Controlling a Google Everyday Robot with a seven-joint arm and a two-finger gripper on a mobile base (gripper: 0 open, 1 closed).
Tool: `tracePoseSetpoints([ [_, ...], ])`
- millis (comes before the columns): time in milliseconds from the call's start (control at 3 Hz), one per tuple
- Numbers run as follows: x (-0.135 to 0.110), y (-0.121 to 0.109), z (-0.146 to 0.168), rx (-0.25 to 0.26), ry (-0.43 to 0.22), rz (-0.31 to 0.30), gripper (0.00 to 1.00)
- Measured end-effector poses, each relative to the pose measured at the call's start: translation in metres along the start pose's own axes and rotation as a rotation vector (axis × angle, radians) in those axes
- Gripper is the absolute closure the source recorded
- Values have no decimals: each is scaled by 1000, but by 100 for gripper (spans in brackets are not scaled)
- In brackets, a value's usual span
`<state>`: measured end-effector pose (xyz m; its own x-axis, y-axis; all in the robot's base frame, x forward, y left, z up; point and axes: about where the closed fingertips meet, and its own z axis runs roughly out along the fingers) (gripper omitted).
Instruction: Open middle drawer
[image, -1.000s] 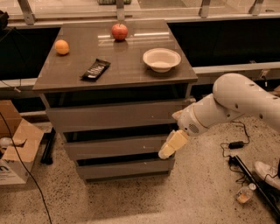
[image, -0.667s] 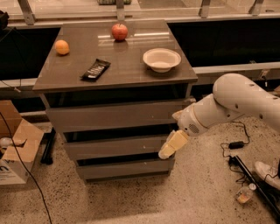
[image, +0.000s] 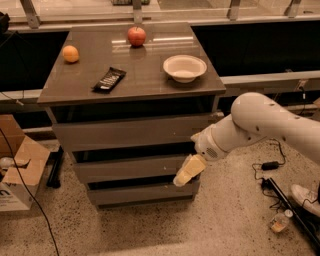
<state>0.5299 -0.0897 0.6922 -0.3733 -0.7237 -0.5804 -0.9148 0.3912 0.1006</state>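
The middle drawer is a flat grey-brown front, second of three in the cabinet, with a dark gap above it. The top drawer is taller and sits above it; the lowest drawer is below. My gripper, with pale yellowish fingers, is at the right end of the middle drawer front, pointing down and left, close to or touching its right edge. The white arm comes in from the right.
On the cabinet top lie an orange, a red apple, a dark snack packet and a white bowl. A cardboard box stands at the left. Cables and a small bottle lie on the floor at right.
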Motion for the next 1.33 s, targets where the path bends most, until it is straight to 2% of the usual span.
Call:
tracePoseSetpoints([
  [333, 0, -2, 39, 0, -54, 0, 0],
  [667, 4, -8, 65, -1, -104, 11, 0],
  [1000, 4, -8, 65, -1, -104, 11, 0],
  [1333, 14, -15, 99, -10, -110, 61, 0],
])
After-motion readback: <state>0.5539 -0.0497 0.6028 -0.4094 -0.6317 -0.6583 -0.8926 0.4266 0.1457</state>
